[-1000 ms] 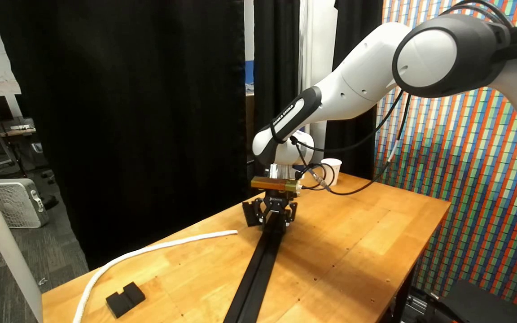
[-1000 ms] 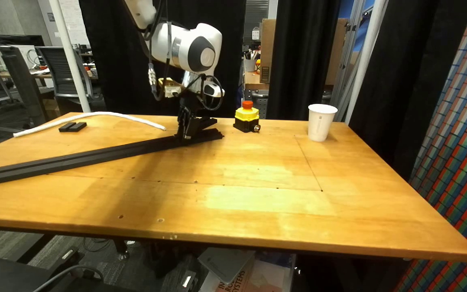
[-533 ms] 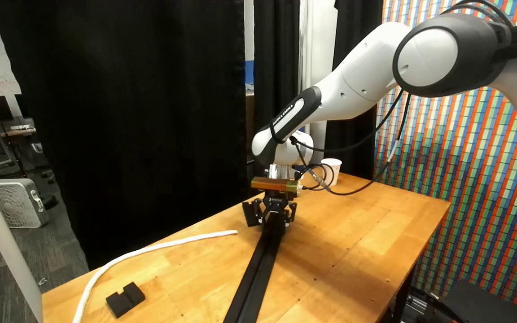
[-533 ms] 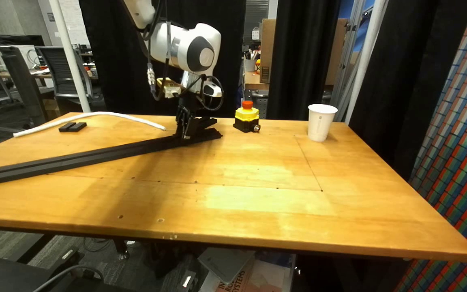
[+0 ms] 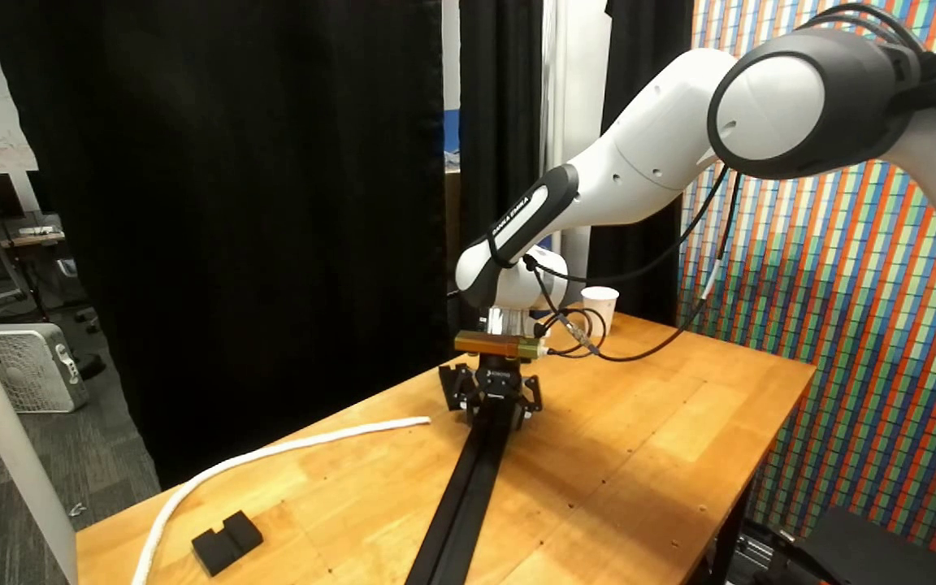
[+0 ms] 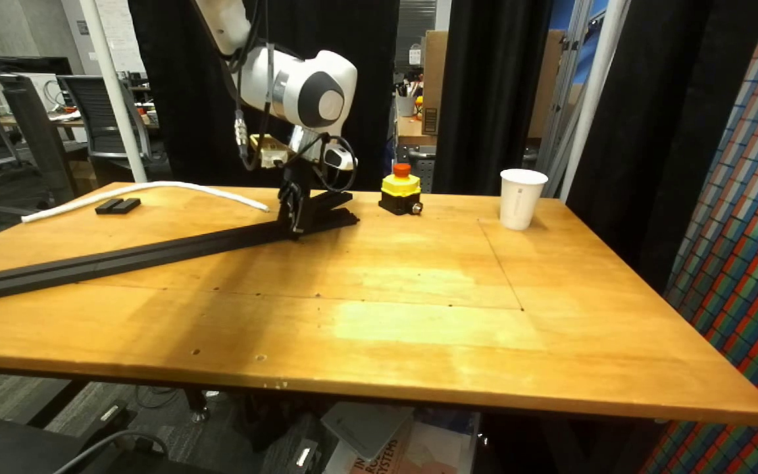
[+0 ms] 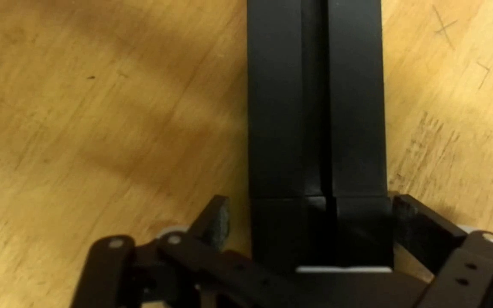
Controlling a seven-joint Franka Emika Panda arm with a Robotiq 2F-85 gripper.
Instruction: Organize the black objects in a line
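Fingers now sprung wide, black bars unclamped between them; bars slid slightly on bench. Alignment nudge probably done; short black block lies off line.

In the wrist view, two bars are laid side by side towards twelve o'clock, flanked by the gripper. Read from it in an exterior view, blocks are set on the table past nine, between the bars and a rope; a further block, poorly seen, is seemingly set behind, past one; a button box is placed at two, a cup nearer three.
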